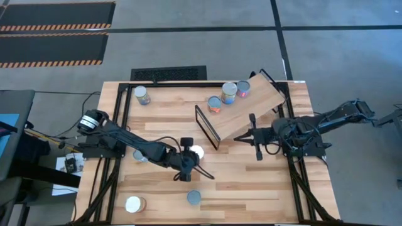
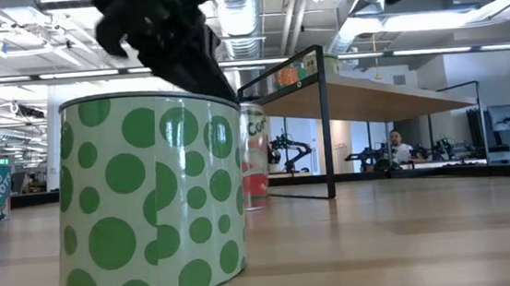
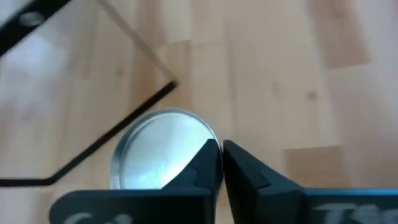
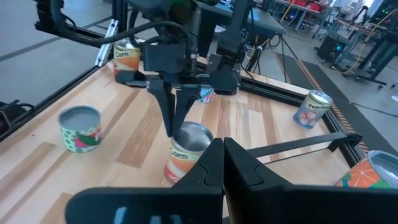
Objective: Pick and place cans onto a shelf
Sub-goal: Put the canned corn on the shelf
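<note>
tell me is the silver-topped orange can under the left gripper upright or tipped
Upright: the silver-topped orange can stands on its base, round top up, with the left gripper just above it.

Hidden or cut off, for your check:
- Silver-topped can (image 3: 163, 149): your left wrist view hides its near rim behind the left gripper (image 3: 222, 163); label unseen.
- Green-dotted can (image 2: 151, 196): fills the low view's foreground, covering most of the red can (image 2: 254, 157) behind it.
- Orange can (image 4: 373, 173): cut by the right wrist picture's edge.
- Person (image 2: 396, 142): too small for you to make out.
</note>
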